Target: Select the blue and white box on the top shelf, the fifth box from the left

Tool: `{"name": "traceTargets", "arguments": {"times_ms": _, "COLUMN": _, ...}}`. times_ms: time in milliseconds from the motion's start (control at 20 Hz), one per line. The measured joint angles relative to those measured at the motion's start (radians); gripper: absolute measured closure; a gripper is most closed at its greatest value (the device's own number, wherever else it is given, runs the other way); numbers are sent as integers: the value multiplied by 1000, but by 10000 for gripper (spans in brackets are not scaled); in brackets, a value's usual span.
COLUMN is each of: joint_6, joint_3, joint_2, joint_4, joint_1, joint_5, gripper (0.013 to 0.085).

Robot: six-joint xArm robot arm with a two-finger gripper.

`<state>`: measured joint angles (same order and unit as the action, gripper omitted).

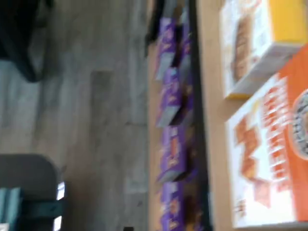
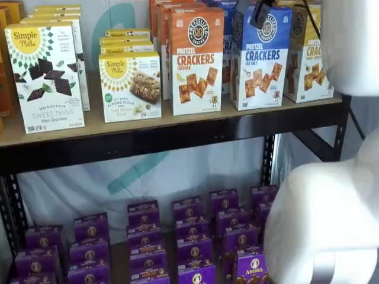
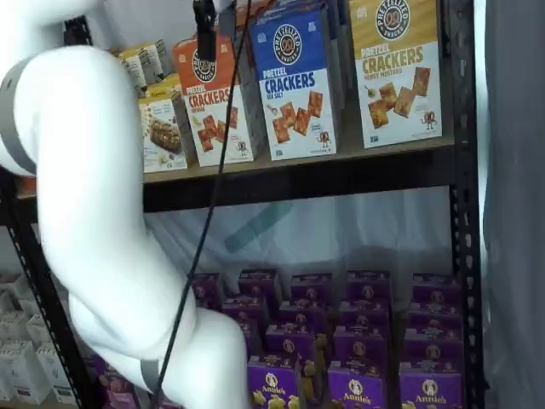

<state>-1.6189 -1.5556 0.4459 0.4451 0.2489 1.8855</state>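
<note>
The blue and white box (image 2: 260,59) stands upright on the top shelf (image 2: 177,139), between an orange box and a yellow-topped box. It shows in both shelf views (image 3: 294,85); the wrist view does not show it. My gripper (image 2: 260,13) shows only as black fingers hanging from the view's top edge, in front of the blue box's upper part. In a shelf view the gripper (image 3: 204,30) hangs before the orange box with a cable beside it. No gap or held box shows. The top shelf also shows there (image 3: 341,175).
The orange Cheddar box (image 2: 196,59) and the yellow-topped box (image 2: 308,53) flank the blue one; the wrist view shows the orange box (image 1: 274,154). Simple Mills boxes (image 2: 130,86) stand further left. Purple boxes (image 3: 358,341) fill the lower shelf. My white arm (image 3: 94,213) blocks part of each shelf view.
</note>
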Motion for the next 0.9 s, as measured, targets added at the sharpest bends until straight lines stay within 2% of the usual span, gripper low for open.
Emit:
{"name": "traceTargets", "arguments": {"times_ms": 150, "joint_6": -3, "joint_3": 39, "joint_2": 25, "joint_4": 56, "joint_1": 24, "joint_5": -110, "gripper": 130}}
{"name": "traceTargets", "arguments": {"times_ms": 250, "joint_6": -10, "joint_3": 49, "joint_2": 27, "joint_4": 67, "joint_1": 30, "joint_5": -176, "gripper": 130}}
{"name": "traceTargets", "arguments": {"times_ms": 500, "joint_6": -40, "joint_3": -1, "joint_2": -34, "joint_4": 12, "joint_1": 26, "joint_5": -221, "gripper": 130}}
{"name": "traceTargets", "arguments": {"times_ms": 900, "joint_6": -70, "joint_3": -57, "joint_2": -134, "joint_4": -47, "joint_1": 12, "joint_5": -274, "gripper": 130}}
